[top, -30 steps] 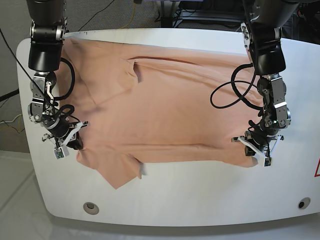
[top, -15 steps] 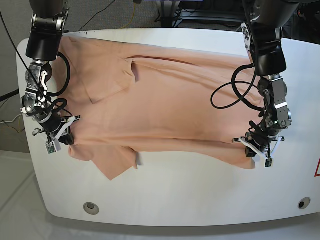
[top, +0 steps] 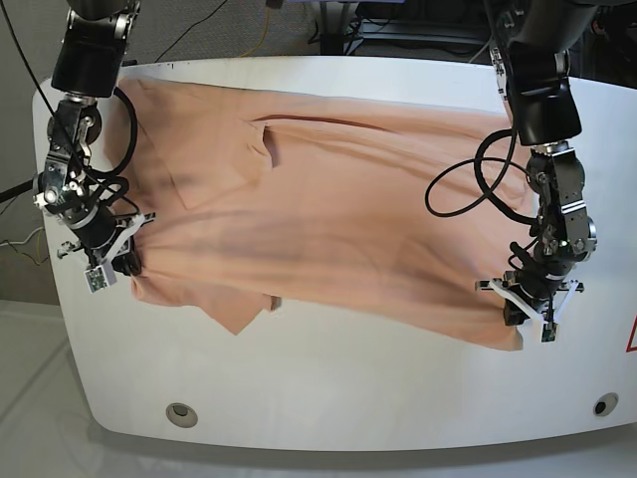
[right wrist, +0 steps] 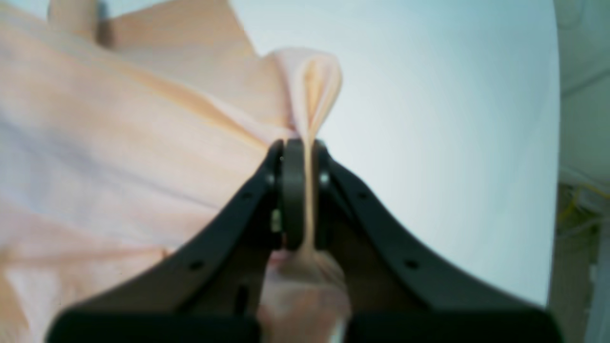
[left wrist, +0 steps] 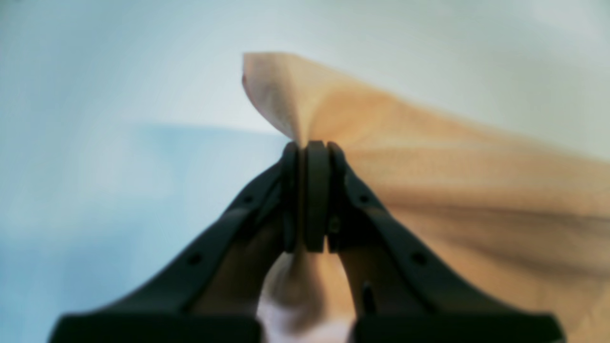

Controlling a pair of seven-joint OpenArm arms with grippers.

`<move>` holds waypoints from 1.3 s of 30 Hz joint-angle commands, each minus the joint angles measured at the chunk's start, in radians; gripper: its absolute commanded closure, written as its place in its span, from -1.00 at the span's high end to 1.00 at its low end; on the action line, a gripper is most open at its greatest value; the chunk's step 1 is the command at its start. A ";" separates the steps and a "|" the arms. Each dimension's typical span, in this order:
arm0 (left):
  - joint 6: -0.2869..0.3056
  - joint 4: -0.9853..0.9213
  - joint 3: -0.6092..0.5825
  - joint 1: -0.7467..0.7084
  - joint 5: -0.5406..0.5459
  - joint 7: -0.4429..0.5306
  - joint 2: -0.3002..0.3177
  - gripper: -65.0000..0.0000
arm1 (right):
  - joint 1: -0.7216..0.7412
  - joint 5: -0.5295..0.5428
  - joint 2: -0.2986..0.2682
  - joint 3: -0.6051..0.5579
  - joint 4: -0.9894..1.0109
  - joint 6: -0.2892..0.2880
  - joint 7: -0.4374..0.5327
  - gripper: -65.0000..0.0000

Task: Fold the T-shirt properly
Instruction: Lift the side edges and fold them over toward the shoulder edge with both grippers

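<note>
The peach T-shirt (top: 338, 199) lies spread across the white table (top: 348, 388), one sleeve folded over near the back left. Its near edge is stretched between both grippers. My left gripper (top: 520, 317), on the right of the base view, is shut on the shirt's near right corner. In the left wrist view the left gripper (left wrist: 310, 147) pinches a peak of the shirt's fabric (left wrist: 429, 157). My right gripper (top: 125, 266) is shut on the near left corner. In the right wrist view the right gripper (right wrist: 305, 147) clamps a thin fold of the shirt (right wrist: 119, 143).
Two round holes (top: 180, 412) (top: 604, 405) sit near the table's front corners. Black cables (top: 468, 189) loop from the arm over the shirt on the right. Beyond the table's back edge are wires and floor clutter (top: 378, 25).
The right gripper has pulled its corner up and to the left in the base view. The left gripper has shifted down and right, drawing the near edge taut. Both grips held.
</note>
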State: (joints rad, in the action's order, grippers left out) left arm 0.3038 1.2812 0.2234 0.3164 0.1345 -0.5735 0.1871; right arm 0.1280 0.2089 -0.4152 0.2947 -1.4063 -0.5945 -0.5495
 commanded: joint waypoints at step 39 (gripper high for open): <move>-0.005 0.334 0.008 -0.227 0.003 -0.144 0.085 -0.96 | -0.278 0.005 0.006 0.226 -0.523 0.009 -0.301 -1.00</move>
State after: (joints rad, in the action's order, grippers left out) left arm 0.3153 1.5772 0.2207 0.0887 0.1555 -0.7368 0.2302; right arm -0.1417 0.2337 -0.3878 0.5037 -1.8977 -0.6018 -0.8452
